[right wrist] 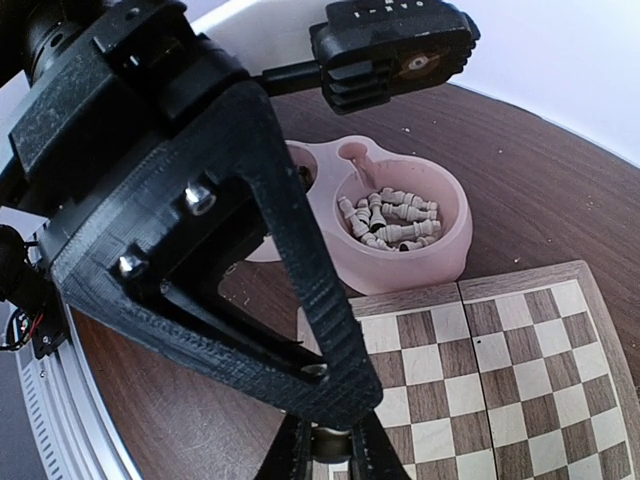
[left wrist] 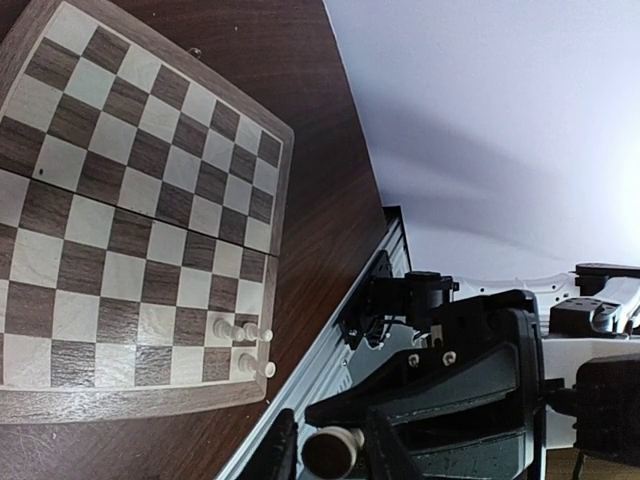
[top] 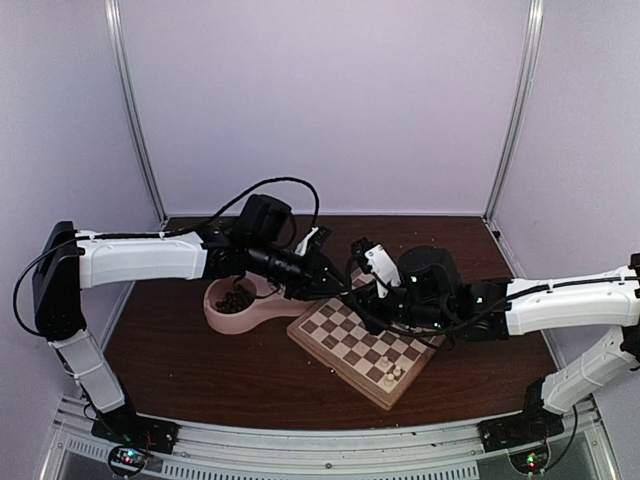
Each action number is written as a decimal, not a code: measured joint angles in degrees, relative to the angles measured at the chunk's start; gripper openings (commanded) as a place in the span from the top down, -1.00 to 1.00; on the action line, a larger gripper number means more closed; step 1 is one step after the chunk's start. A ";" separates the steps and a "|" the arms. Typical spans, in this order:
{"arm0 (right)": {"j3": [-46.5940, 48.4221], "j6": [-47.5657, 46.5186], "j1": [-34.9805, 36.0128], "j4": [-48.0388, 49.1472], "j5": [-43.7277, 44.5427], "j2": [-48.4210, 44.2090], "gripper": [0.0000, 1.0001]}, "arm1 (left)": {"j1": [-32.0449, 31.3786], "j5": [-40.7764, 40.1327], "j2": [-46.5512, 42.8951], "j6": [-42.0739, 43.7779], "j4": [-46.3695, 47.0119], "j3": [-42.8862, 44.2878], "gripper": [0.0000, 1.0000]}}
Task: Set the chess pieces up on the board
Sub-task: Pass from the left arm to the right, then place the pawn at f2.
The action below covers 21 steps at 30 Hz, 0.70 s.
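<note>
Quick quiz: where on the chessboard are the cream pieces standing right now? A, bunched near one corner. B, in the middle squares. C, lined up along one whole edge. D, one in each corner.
A: the cream pieces stand close together on the squares beside one corner of the chessboard, and the other squares that the left wrist view shows are bare.

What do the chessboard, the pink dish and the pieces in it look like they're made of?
Chessboard: wood, matte; grain shows in squares and rim. Pink dish: probably moulded plastic, smooth, uniform colour. Pieces: cream, turned, wood or plastic; too small to tell.
</note>
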 measured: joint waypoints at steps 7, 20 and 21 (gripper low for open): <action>0.00 0.11 0.00 -2.43 0.00 -1.03 1.00 | -0.02 -1.36 -0.04 2.54 -1.79 -0.07 0.01; 11.39 1.53 0.00 -31.43 -4.66 0.46 0.86 | -0.26 -19.21 -10.67 22.14 -16.06 -0.20 -0.07; 13.44 1.55 0.00 -33.81 -5.22 1.62 0.86 | -0.26 -20.33 -11.54 23.39 -16.39 -0.20 -0.07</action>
